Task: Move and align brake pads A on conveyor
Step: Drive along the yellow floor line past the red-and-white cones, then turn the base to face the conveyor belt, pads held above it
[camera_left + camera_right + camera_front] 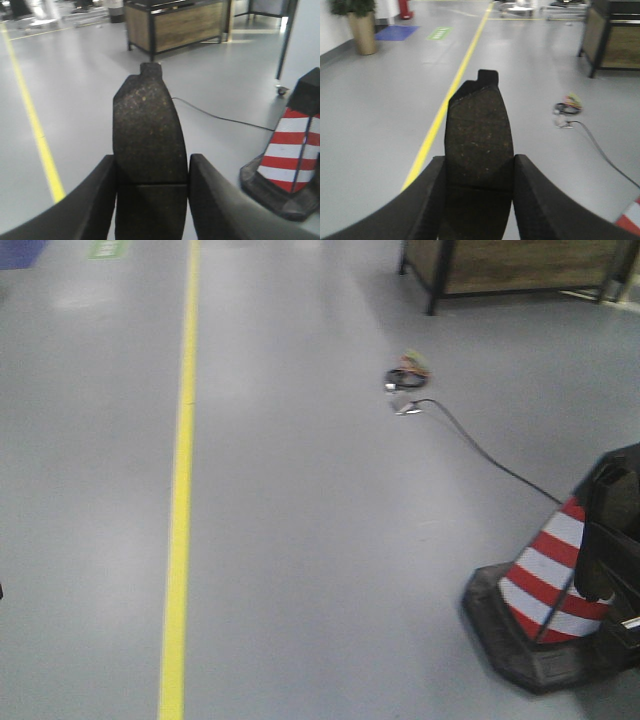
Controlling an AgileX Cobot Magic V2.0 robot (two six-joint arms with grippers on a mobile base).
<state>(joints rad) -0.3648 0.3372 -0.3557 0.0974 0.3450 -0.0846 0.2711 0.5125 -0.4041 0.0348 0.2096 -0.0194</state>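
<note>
In the left wrist view a dark grey brake pad (pixel 148 135) with a centre groove stands lengthwise between the black fingers, and my left gripper (pixel 152 172) is shut on its sides. The right wrist view shows the same hold: my right gripper (pixel 479 170) is shut on a second brake pad (pixel 479 137), its notched end pointing away from me. Both pads hang above the grey floor. The conveyor is out of view in every frame. My right gripper appears in the front-facing view.
A red-and-white traffic cone (pixel 545 585) on a black base stands at the right, also seen as cone (pixel 292 150). A black cable (pixel 480 445) runs across the floor to a small bundle (pixel 408 372). A yellow floor line (pixel 180 500) runs lengthwise. A wooden-panelled cabinet (pixel 175 22) stands behind.
</note>
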